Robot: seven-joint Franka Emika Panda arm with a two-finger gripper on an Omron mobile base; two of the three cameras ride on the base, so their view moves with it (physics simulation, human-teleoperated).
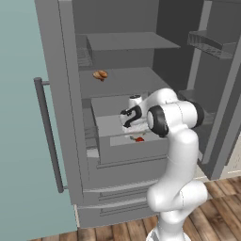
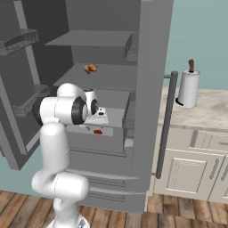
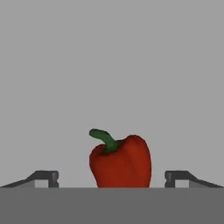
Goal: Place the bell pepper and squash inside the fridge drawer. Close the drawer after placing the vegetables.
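So the fridge stands wide open, and the white arm's big elbow blocks a good chunk of the fridge drawer (image 1: 134,149) in the left base view. On the shelf above sits an orange-brown lumpy food item (image 1: 100,75), well apart from everything else. Off to the right there's a pale table (image 2: 209,111) with a paper towel roll (image 2: 188,88) standing upright on it, and a long dark bar handle (image 2: 165,124) on the fridge door between the two.

The drawer is pulled out toward the robot, a boxy grey bin with a paler flat front. Inside it lies the bell pepper (image 3: 121,162), glossy red with a short curved green stem, resting on the plain grey drawer floor; from the base cameras it's just a small red spot behind the front panel.

The tool (image 3: 112,178) hangs right over the pepper with its dark fingertips (image 3: 43,178) spread wide on either side, not touching it, so it's open and holding nothing.
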